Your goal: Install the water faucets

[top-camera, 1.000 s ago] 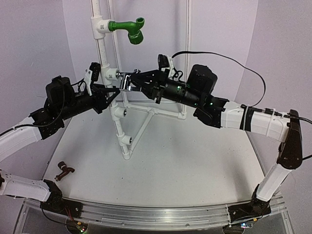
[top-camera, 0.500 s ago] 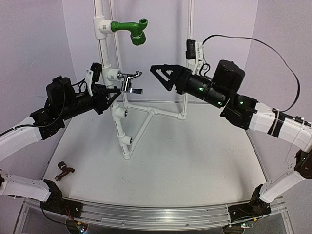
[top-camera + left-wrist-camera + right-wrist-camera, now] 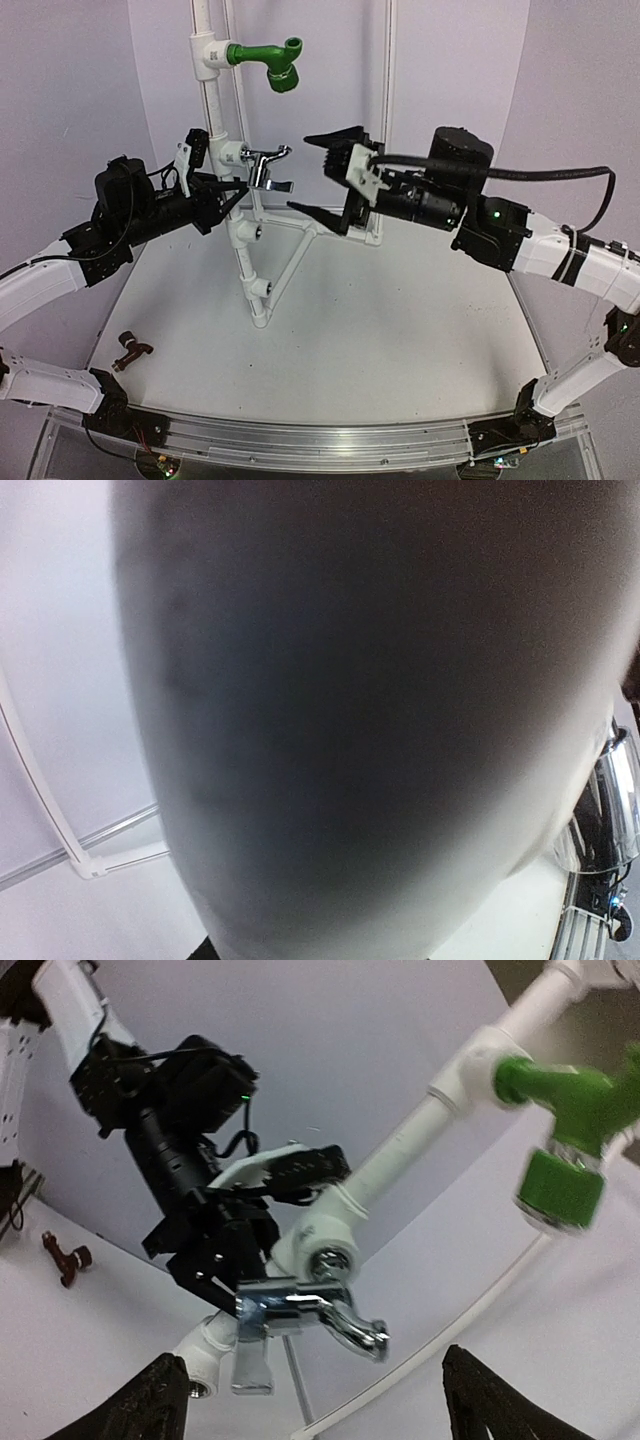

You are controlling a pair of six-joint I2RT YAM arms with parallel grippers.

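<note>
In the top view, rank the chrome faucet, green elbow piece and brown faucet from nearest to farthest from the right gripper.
1. Chrome faucet, on the pipe stand, just ahead of the open right gripper.
2. Green elbow piece, higher up the stand.
3. Brown faucet, lying on the table, near left.

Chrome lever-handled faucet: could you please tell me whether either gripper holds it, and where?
Neither holds the chrome lever-handled faucet. The right gripper is open, clear of it; the left gripper seems shut on the white upright pipe beside it.
</note>
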